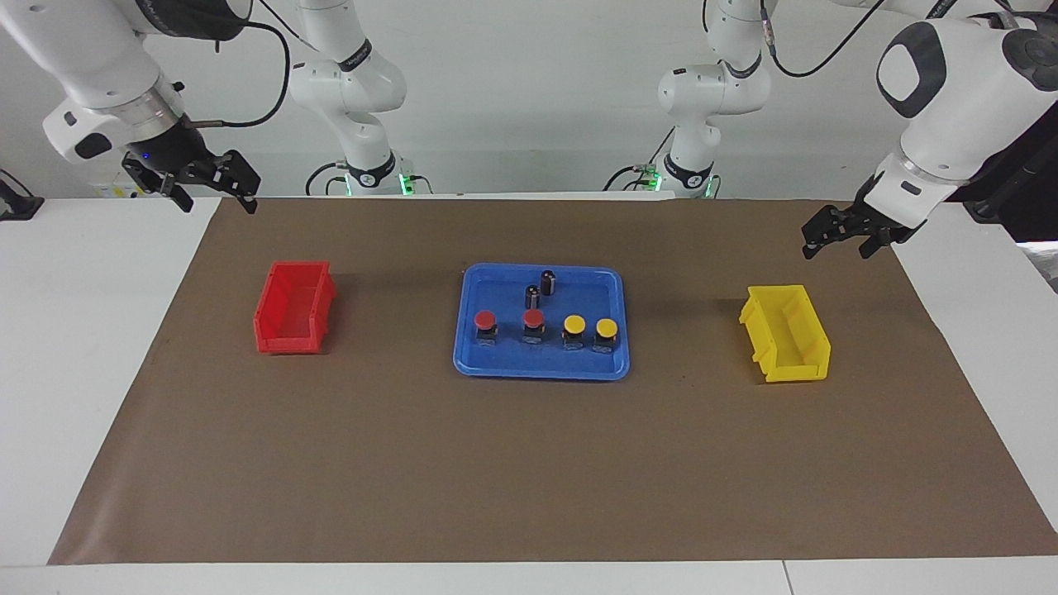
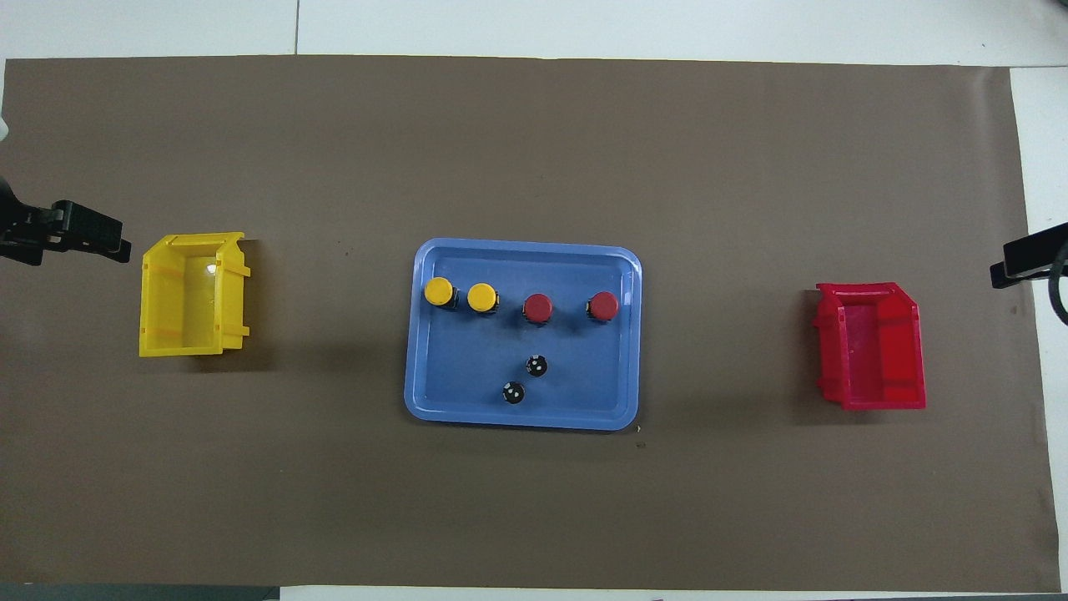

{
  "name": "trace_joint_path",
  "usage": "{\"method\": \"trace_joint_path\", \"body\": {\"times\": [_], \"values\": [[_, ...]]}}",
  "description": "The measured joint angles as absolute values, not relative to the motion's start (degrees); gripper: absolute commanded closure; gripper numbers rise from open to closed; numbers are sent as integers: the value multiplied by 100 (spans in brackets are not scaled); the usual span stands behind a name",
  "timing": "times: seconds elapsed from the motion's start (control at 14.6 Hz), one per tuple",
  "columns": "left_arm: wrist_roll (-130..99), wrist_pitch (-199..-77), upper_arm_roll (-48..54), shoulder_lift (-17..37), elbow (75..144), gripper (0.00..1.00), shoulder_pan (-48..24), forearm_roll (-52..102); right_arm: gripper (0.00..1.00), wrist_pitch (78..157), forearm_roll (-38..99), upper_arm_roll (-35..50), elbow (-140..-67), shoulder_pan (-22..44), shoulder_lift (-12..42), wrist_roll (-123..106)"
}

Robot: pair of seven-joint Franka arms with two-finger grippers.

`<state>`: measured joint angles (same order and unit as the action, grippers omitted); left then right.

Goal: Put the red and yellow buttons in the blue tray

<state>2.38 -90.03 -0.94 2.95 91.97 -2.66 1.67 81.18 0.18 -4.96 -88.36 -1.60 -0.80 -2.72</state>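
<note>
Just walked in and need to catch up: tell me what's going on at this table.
Nothing is being handled right now. All four buttons, two red and two yellow, sit in a row in the blue tray, with two dark cylinders nearer the robots. The left pincer hangs open above the mat near the yellow bin; the right pincer waits open at its end, past the red bin.

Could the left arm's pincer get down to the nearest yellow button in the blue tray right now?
Probably yes. The left pincer is open and empty in the air, and nothing covers that yellow button at the end of the row in the blue tray.
</note>
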Motion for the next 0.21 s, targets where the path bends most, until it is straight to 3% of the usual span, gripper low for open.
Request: {"method": "trace_joint_path", "body": {"times": [0.21], "values": [[238,-9000,-93,293,9109,0,-266,168,0,8117,18,-496,-8836,-160,-80,-272]]}}
